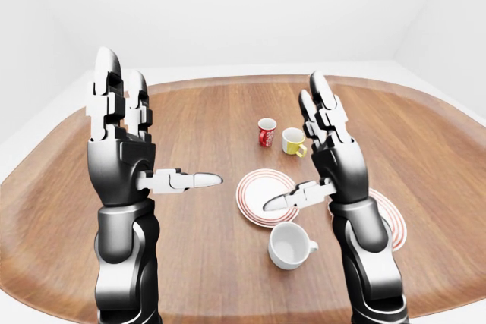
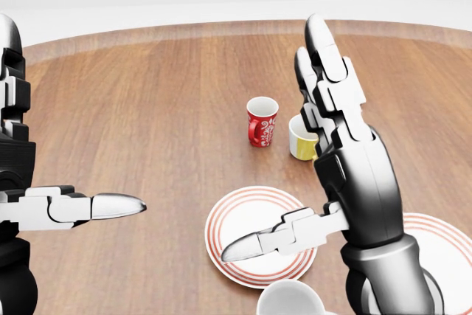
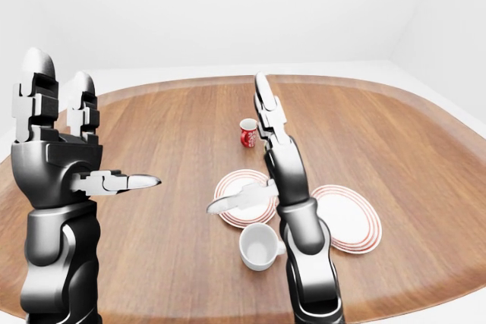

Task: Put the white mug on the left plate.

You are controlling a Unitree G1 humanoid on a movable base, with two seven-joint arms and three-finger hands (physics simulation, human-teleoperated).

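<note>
- The table point(image 1: 190, 263) is broad, wooden and rounded, and fills most of each view under white walls.
- The left hand point(image 1: 121, 149) is raised at the left of the left-eye view, fingers spread straight up and thumb pointing right, holding nothing.
- The right hand point(image 1: 330, 153) is also raised and spread wide, empty, its thumb reaching left over the left plate.
- The left plate point(image 1: 254, 187), white with red rings, lies near the table's middle; nothing sits on it.
- The right plate point(image 3: 345, 221) lies just right of it, partly hidden by the right arm.
- The white mug point(image 1: 288, 244) stands upright on bare wood just below the left plate, handle to the right.
- The yellow mug point(image 1: 293, 140) and red mug point(image 1: 266, 132) stand side by side above the plates.
</note>
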